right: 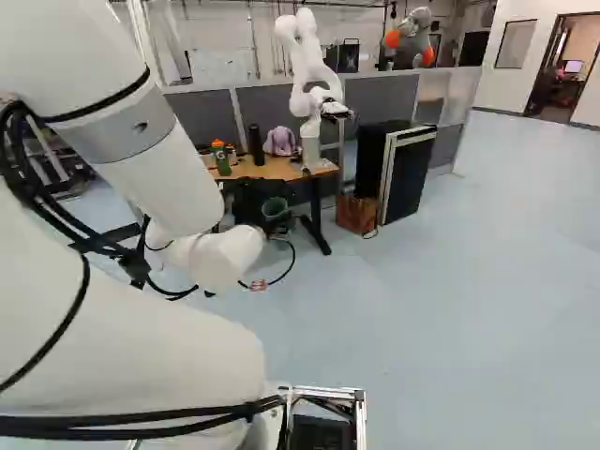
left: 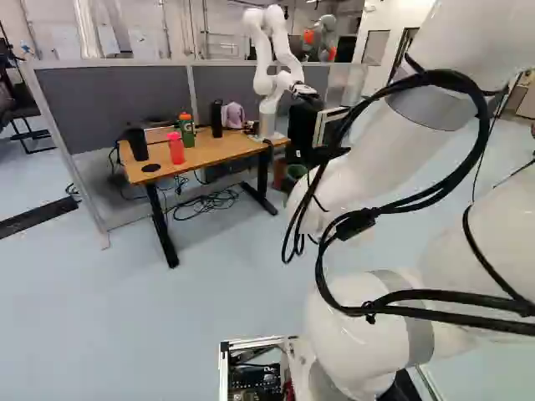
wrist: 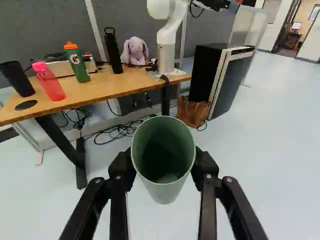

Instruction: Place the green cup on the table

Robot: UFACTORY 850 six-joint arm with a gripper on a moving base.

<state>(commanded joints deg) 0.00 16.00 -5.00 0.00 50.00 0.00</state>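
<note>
Arm: on this side of the table, with black cables looped along it. Gripper: short of the table, closed on the green cup, one finger bearing on each side. The cup is therefore held clear of the table, over the floor on its near side, its open mouth turned to the wrist camera. Under the table, loose cords lie on the floor. On the tabletop, at the end away from another robot, a flat black disc lies close to the table's near edge; a black tumbler and a pink bottle stand just beside it. Farther in on the table is a green bottle with an orange cap, then a tall black flask, with a purple plush rabbit sitting just beside the flask. The other robot stands at the table's opposite end. On the floor past that end of the table are a brown bag and, next to it, a black cabinet with a pale frame. Grey partition: behind the table. Beyond the partition, a grey and orange machine is noted.
</note>
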